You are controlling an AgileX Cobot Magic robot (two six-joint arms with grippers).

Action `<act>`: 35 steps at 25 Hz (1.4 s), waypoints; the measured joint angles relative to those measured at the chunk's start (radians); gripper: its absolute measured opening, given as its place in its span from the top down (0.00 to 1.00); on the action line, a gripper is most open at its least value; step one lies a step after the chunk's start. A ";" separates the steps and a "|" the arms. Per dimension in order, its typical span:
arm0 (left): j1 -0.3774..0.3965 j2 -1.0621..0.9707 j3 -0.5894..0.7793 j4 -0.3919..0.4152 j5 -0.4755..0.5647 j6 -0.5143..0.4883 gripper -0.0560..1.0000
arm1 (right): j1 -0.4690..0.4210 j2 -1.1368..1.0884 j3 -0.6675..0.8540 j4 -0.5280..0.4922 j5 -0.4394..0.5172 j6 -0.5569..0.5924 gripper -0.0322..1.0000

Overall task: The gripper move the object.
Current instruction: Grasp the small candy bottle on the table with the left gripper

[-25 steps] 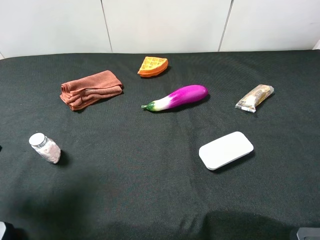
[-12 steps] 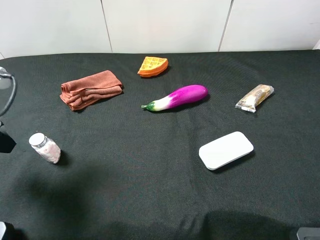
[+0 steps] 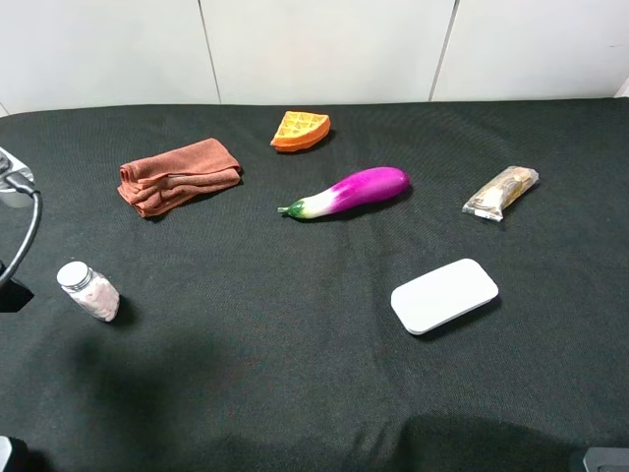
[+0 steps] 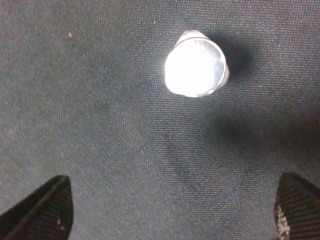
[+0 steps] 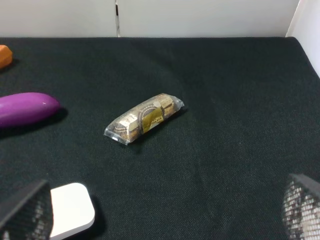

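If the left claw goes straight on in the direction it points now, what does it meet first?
Probably the small jar, white cap first: it lies ahead of the open left claw. Depth is unclear, so the claw might land on the black cloth just short of it instead.

1 ea: jar (image 3: 88, 290), towel (image 3: 179, 175), waffle (image 3: 301, 130), eggplant (image 3: 346, 192), snack pkt (image 3: 501, 192), white box (image 3: 444, 295).

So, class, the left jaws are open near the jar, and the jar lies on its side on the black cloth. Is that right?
Not quite. The jar stands upright, not on its side: the left wrist view looks straight down onto its top. The rest holds: the left gripper has its jaws open near it, on the black cloth.
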 joint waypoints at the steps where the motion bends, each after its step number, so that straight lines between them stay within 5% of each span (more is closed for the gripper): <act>1: 0.000 0.000 0.000 0.000 -0.006 0.008 0.15 | 0.000 0.000 0.000 0.000 0.000 0.000 0.30; 19: -0.001 0.148 -0.042 -0.028 -0.084 -0.002 0.15 | 0.000 0.000 0.000 0.000 0.000 0.000 0.30; 27: -0.104 0.280 -0.043 -0.040 -0.107 -0.013 0.16 | 0.000 0.000 0.000 0.000 0.000 0.000 0.30; 35: -0.106 0.379 -0.043 -0.040 -0.167 -0.053 0.16 | 0.000 0.000 0.000 0.000 0.000 0.000 0.30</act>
